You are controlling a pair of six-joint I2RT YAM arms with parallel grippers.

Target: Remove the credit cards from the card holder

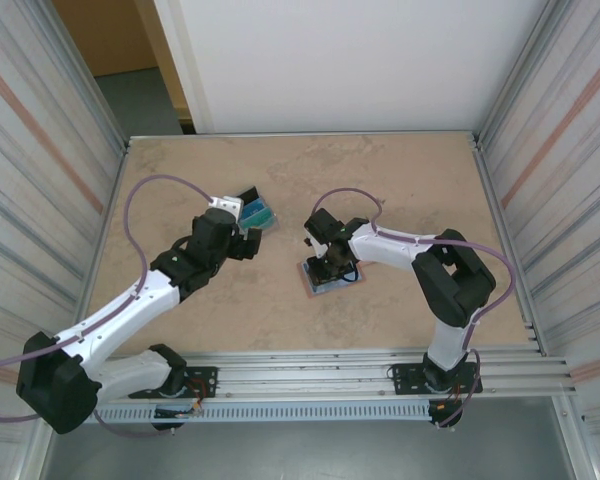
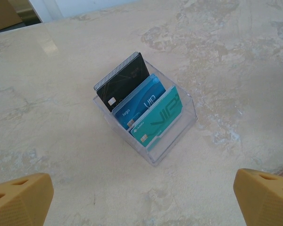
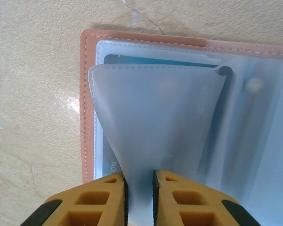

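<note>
Card holder [image 3: 87, 94] lies open and flat on the table [image 1: 400, 180], its salmon border showing along the top and left in the right wrist view. My right gripper [image 3: 139, 200] sits over the holder's near edge, fingers pressed together on one translucent sleeve [image 3: 155, 117], which is lifted and curled up off the pockets. Beneath that sleeve, inside the holder, I see the top edge of a teal card [image 3: 155, 60]; I judge it is not yet out. Left gripper [image 2: 142, 197] hangs to the left of the card holder, well apart from it, fingers spread wide and holding nothing. Farther left of the holder and beyond it, a clear stand [image 2: 172, 141] carries three credit cards [image 2: 141, 101] upright: black, blue, teal. Risks: I am pinching sleeve only, not a card, so a pull may lift or drag the whole holder, since nothing pins it down. The thin plastic could slip from the pads or crease. If the holder flips shut, the teal card goes out of reach. I would pin the holder's far edge with the left gripper first.
</note>
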